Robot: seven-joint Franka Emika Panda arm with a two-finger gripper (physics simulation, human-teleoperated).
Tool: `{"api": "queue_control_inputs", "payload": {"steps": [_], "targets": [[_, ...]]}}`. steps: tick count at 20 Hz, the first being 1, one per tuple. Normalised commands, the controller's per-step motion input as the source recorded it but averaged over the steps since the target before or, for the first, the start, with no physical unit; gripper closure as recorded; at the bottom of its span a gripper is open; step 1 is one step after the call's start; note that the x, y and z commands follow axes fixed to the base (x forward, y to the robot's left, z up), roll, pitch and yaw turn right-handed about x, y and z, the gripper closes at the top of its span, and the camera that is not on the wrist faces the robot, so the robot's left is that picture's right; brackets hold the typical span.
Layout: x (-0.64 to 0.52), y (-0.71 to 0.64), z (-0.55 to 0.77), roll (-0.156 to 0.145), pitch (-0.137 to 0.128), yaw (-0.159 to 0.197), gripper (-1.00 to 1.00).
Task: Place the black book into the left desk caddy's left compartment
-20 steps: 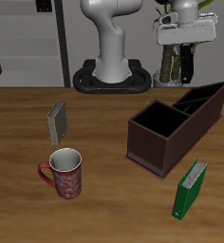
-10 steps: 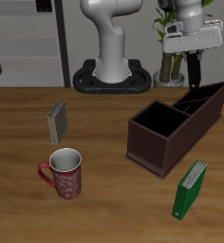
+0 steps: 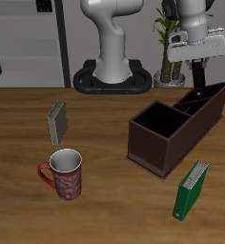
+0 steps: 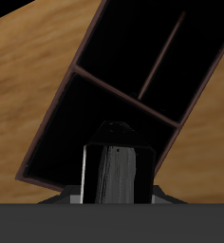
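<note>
My gripper (image 3: 196, 59) is shut on the black book (image 3: 195, 76), which hangs upright from the fingers above the back end of the left desk caddy (image 3: 157, 145). The caddy is a long dark maroon-brown box lying at an angle, its large square section nearest the table's front. In the wrist view the book (image 4: 119, 177) sits between my fingers, and the caddy's dividers (image 4: 123, 91) and narrower sections lie open below it. The book's lower edge is still above the caddy's rim.
A grey book (image 3: 56, 122) stands toward the table's middle, with a red patterned mug (image 3: 66, 174) nearer the front edge. A green book (image 3: 192, 189) stands in front of the caddy. A potted plant (image 3: 168, 59) stands at the back, beside the robot's base (image 3: 112, 78).
My gripper has carried the black book sideways along the table's back and slightly down, from beside the plant to above the caddy's back end. Nothing else has moved.
</note>
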Motion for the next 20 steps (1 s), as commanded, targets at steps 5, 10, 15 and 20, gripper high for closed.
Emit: {"api": "queue_control_inputs", "payload": {"steps": [5, 10, 15, 20], "targets": [[0.34, -0.05, -0.19, -0.033, 0.043, -0.01, 1.0], [0.25, 0.06, -0.32, -0.008, 0.04, 0.015, 1.0], [0.18, 0.09, -0.45, 0.008, 0.084, 0.0, 1.0], [0.1, 0.06, -0.31, 0.0, 0.055, 0.021, 1.0]]}}
